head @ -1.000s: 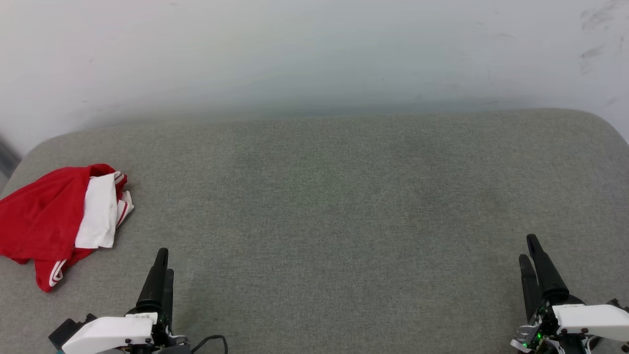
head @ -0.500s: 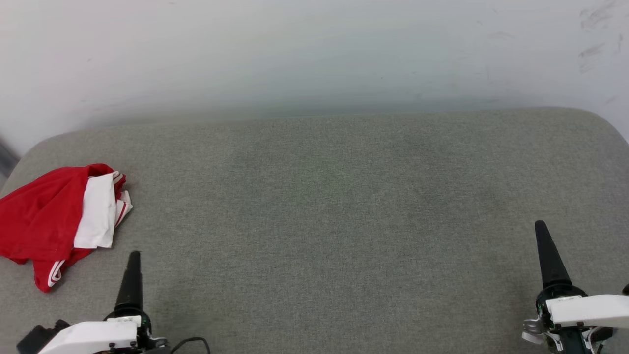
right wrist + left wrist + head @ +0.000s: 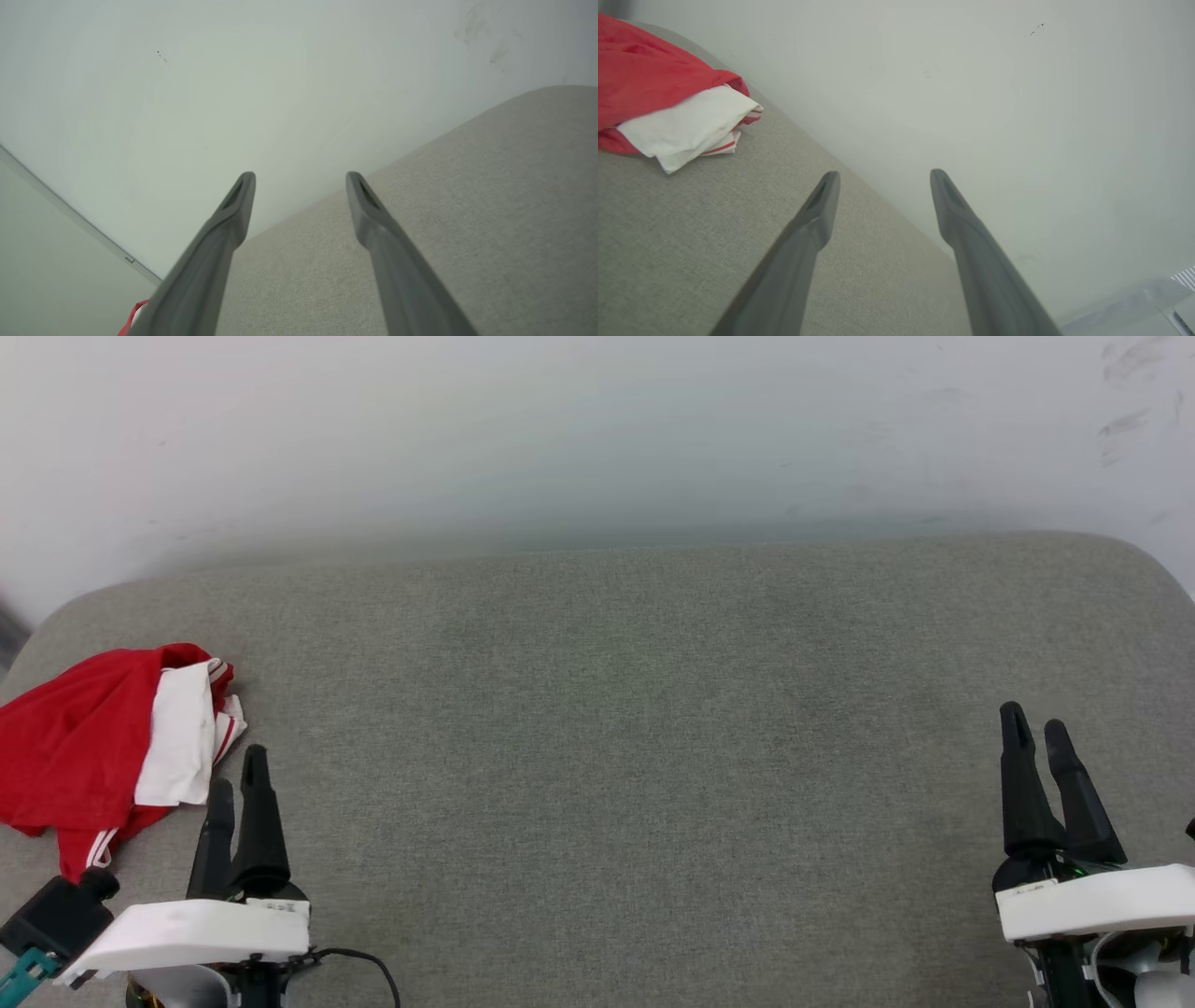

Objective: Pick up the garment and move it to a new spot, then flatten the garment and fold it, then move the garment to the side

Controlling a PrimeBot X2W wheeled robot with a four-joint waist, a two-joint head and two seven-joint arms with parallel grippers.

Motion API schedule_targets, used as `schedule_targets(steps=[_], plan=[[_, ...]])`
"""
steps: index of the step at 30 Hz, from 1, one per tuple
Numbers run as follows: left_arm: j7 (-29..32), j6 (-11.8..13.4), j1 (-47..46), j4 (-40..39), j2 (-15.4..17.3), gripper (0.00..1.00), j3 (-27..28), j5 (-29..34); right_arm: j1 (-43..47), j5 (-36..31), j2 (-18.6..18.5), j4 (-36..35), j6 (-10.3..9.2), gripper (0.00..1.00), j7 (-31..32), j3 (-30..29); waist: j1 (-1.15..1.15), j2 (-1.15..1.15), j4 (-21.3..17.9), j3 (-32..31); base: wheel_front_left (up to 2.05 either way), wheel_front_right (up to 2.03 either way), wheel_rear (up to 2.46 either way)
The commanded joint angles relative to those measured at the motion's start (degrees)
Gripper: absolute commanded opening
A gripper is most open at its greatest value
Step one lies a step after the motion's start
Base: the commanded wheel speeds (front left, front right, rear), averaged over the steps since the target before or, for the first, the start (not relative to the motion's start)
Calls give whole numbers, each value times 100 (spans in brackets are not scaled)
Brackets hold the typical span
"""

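Head view: garment [image 3: 75, 747] lies crumpled at 9 o'clock on the grey fabric tabletop [image 3: 607, 756]. Red body, white sleeve [image 3: 177, 737] folded on top, striped trim at the sleeve edge. Left claw [image 3: 238, 770] is at 7 o'clock, just beside the garment's 4 o'clock edge, not touching. Right claw [image 3: 1033, 719] is at 4 o'clock, well apart from it. Left wrist view adds: fingers spread wide, nothing between them, garment at 10 o'clock. Right wrist view adds: that claw also spread wide and empty, red sliver of garment at 7 o'clock beside one finger, and a seam line across the pale wall [image 3: 140, 93].
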Motion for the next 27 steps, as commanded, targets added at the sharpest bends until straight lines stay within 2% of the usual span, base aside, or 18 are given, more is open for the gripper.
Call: schedule_targets(steps=[1,7,11,16,22,23,27], plan=[[-72,115,47,-277,16,100,-177,462,-47,-360,-13,-188,0,100,-69,55,0,0,-3,7,0,0,0],[-176,378,181,-563,16,100,-723,1586,30,-976,-13,-328,1,100,-174,159,0,0,-17,13,0,0,0],[-243,604,224,-607,91,100,-1032,2037,50,-1413,-13,-349,1,100,-240,230,0,0,-25,9,0,0,0],[-322,916,270,-612,260,100,-1418,2436,107,-1793,-13,-270,1,100,-320,236,0,0,-40,2,0,0,0],[-417,1439,208,-693,563,100,-1947,2904,158,-2405,-13,-184,0,100,-410,336,0,0,-47,6,0,0,0],[-417,1439,208,-693,563,100,-1947,2904,158,-2405,-13,-184,0,100,-410,336,0,0,-47,6,0,0,0],[-474,1823,175,-710,756,100,-2267,3120,203,-2801,-12,-15,0,100,-469,313,0,0,-49,4,0,0,0]])
